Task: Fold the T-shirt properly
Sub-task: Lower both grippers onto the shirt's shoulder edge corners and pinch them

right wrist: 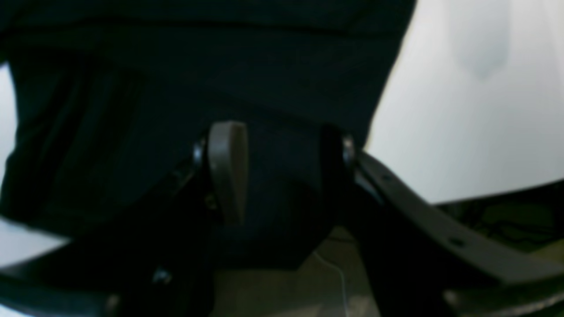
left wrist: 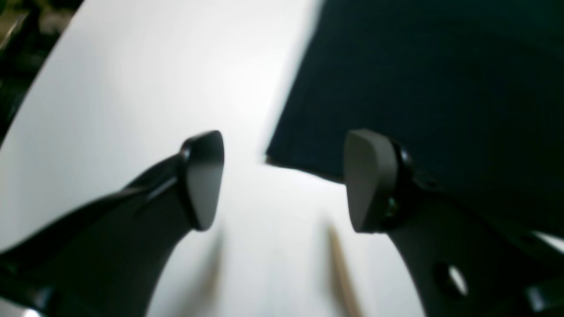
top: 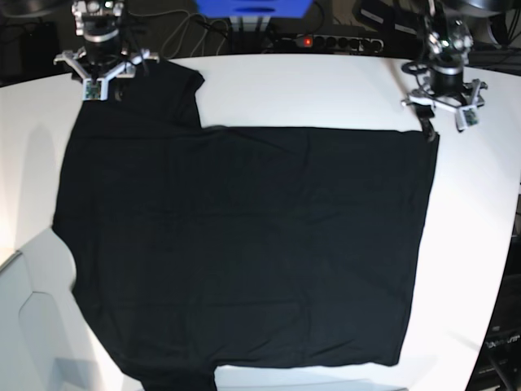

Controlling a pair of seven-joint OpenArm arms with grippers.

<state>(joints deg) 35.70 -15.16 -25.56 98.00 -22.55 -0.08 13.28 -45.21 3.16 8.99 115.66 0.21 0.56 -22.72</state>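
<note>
Left claw stands with its two grey pads wide apart and nothing between them; bare white table and some black cloth show through the gap. A corner of the black T-shirt lies just ahead of this claw, close by but not in the grip.

Right claw also has its pads parted. Black cloth fills the view between and beyond them. The picture is dark and blurred, so it is not possible to tell whether the cloth merely lies under the open pads or touches them; no pinch is visible.

From the overhead base view, the T-shirt is spread flat across most of the table, its long axis running sideways across the picture from one arm's side to the other. The right claw sits at the far edge over the sleeve corner on the picture's left. The left claw sits at the far edge beside the opposite far corner, on the picture's right.

Each claw has its own far corner nearest, and the whole body of the shirt stretches away from both claws toward the near table edge. Any fold would probably start from these two corners.
</note>
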